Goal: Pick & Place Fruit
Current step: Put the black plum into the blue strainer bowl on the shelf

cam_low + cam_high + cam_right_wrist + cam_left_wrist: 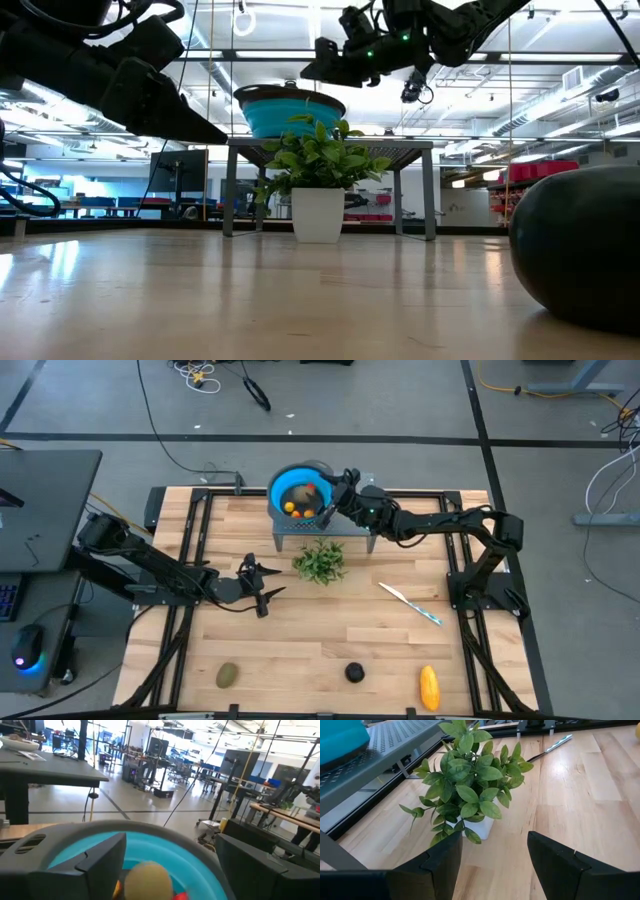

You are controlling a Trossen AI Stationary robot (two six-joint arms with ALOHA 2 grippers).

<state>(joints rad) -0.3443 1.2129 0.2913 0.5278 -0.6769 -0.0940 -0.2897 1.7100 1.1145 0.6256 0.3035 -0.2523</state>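
Note:
A blue bowl point(285, 480) stands on a grey perforated stand point(345, 538) at the table's far side. Orange fruit point(291, 508) and an olive-tan one point(147, 880) lie in it. My right gripper point(326, 506) hangs open over the bowl's right rim, a finger on either side of the olive-tan fruit, above it. On the table near the front edge lie an olive oval point(228, 675), a black ball point(355, 673) and a yellow oblong point(429, 687). My left gripper point(262, 582) waits open left of centre, facing the plant point(467, 790).
The potted leafy plant point(320, 562) stands in front of the stand, between my two grippers. A thin white knife with a blue handle point(410, 603) lies right of centre. The black ball point(580, 245) looms close in the low view.

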